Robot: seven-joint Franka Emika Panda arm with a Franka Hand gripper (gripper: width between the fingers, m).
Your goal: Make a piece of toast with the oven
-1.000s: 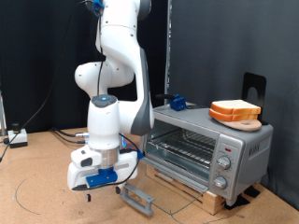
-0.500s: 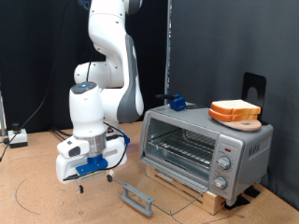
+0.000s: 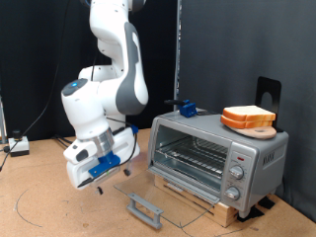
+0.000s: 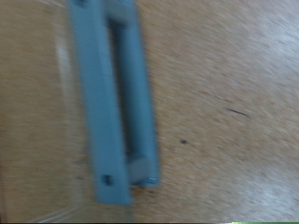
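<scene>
— Off to the exterior view's left of the oven (image 3: 217, 158) hangs the gripper (image 3: 98, 185), lifted clear of the floor, with nothing between its fingers that I can see. They're spread fully open.

— And the oven door?

— Folded all the way down. The glass door (image 3: 168, 197) lies flat on the floor, its grey bar handle (image 3: 145, 209) at the outer edge, below the jaws and a little toward the exterior view's right. The wrist view shows that handle (image 4: 117, 103) blurred, beneath the hand, running from top to bottom of the picture.

— So the wire rack is exposed?

— Yes, the wire rack (image 3: 193, 156) sits bare inside the open cavity, nothing on it.

— Where's the piece of toast?

— On top of the oven, on a small board: the piece of toast (image 3: 248, 115) lies stacked with a second slice, well apart from the jaws, up and toward the exterior view's right. It lies flat, untouched.
</scene>
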